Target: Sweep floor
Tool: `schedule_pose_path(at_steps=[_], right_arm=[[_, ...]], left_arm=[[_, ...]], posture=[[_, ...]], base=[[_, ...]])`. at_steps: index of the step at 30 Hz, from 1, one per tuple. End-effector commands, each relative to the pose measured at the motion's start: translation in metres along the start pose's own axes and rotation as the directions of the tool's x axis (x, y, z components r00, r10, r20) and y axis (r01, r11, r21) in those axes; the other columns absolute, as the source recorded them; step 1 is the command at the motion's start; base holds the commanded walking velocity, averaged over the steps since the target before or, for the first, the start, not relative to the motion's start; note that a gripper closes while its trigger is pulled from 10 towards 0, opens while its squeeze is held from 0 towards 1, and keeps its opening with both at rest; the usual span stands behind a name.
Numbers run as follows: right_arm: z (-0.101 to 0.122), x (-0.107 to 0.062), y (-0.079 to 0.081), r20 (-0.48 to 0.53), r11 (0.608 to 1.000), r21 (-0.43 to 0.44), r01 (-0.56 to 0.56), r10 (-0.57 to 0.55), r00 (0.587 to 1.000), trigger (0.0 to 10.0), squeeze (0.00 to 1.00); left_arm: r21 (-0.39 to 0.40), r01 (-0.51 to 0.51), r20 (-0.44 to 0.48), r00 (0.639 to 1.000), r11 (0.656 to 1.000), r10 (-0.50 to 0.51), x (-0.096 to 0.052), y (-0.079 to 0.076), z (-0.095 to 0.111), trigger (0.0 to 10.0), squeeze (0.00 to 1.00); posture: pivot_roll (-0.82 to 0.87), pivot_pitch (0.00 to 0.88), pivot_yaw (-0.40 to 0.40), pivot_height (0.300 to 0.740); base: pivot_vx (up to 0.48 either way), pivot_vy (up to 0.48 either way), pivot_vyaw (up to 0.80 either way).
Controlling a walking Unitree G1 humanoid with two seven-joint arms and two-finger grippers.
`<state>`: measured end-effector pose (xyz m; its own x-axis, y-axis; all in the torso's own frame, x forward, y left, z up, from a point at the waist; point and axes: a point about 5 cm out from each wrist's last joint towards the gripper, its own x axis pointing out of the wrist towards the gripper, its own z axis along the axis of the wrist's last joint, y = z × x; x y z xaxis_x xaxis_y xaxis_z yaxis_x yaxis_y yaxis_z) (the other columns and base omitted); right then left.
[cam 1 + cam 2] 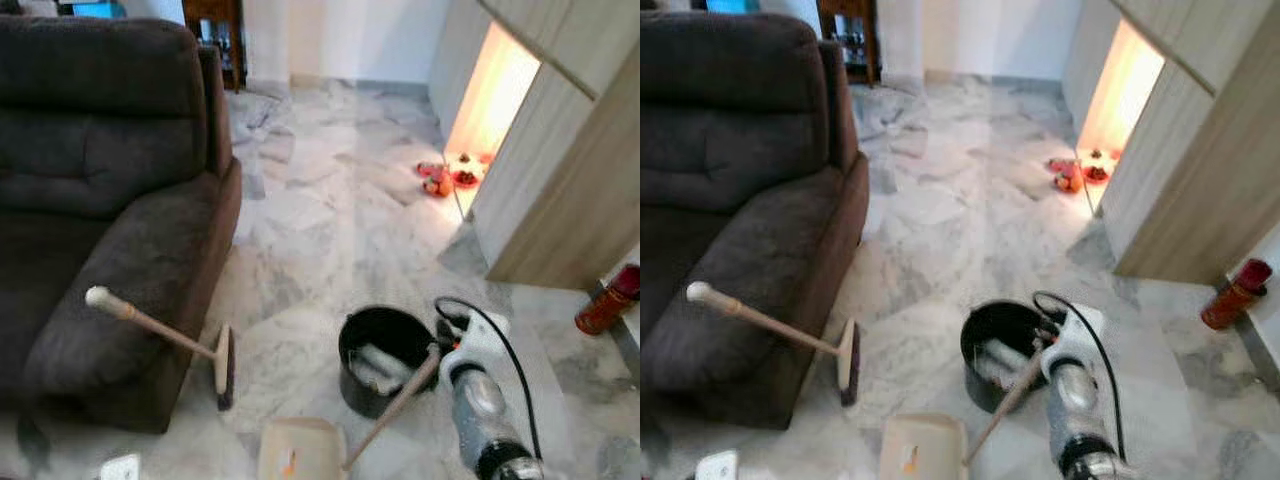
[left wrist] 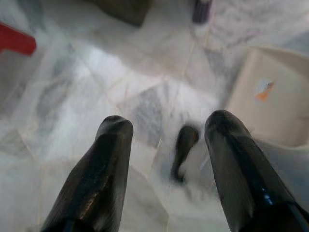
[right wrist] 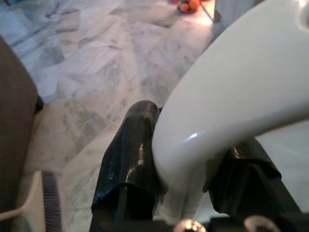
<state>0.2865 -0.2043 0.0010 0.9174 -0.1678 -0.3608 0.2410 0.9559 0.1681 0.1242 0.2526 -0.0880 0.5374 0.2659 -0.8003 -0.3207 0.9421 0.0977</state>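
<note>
A broom leans with its wooden handle (image 1: 150, 325) on the dark sofa, its brush head (image 1: 223, 366) down on the marble floor. A cream dustpan (image 1: 298, 450) lies on the floor at the front. Its long wooden handle (image 1: 395, 407) slants up to my right gripper (image 1: 437, 352). In the right wrist view my right gripper (image 3: 193, 130) is shut on the white curved grip (image 3: 231, 92) at that handle's top. My left gripper (image 2: 166, 125) hangs open over the floor, with the dustpan (image 2: 270, 96) beside it.
A black bin (image 1: 385, 362) with white stuff inside stands just beyond the dustpan. The dark sofa (image 1: 110, 220) fills the left. Wooden cabinets (image 1: 560, 170) line the right, with a red bottle (image 1: 609, 299) at their foot and fruit (image 1: 440, 180) on the floor farther back.
</note>
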Motion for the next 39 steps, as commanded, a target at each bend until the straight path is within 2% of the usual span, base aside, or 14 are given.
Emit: schedule_pose_path(at_steps=[1,8,14,18,39], right_arm=[[0.008,0.004,0.004,0.026,1.000,-0.003,-0.009,0.009,1.000,10.0,0.00],[0.009,0.004,0.006,0.023,1.000,-0.006,-0.014,0.015,1.000,10.0,0.00],[0.009,0.004,0.006,0.023,1.000,-0.005,-0.015,0.016,1.000,10.0,0.00],[0.009,0.004,0.005,0.020,1.000,-0.008,-0.012,0.013,1.000,10.0,0.00],[0.005,0.003,0.007,0.010,1.000,-0.003,-0.017,0.017,1.000,10.0,0.00]], left_arm=[[0.018,-0.034,-0.049,0.998,0.999,0.035,-0.003,0.011,-0.011,10.0,0.00],[0.006,-0.028,-0.035,0.999,1.000,0.028,-0.002,0.012,-0.009,10.0,0.00],[0.027,0.013,-0.014,1.000,1.000,-0.012,0.002,0.002,0.000,10.0,0.00],[0.019,0.041,-0.006,0.999,0.999,-0.041,0.003,-0.003,0.003,10.0,0.00],[0.004,0.050,-0.037,0.998,0.999,-0.050,0.002,-0.003,-0.004,10.0,0.00]], posture=[[0.08,0.024,-0.090,0.740],[0.09,0.025,-0.095,0.740],[0.08,0.021,-0.095,0.740],[0.08,0.021,-0.095,0.740],[0.08,0.012,-0.090,0.740]], base=[[0.274,0.000,0.00],[0.269,0.000,0.00],[0.263,0.000,0.00],[0.000,0.000,0.00],[0.000,0.000,0.00]])
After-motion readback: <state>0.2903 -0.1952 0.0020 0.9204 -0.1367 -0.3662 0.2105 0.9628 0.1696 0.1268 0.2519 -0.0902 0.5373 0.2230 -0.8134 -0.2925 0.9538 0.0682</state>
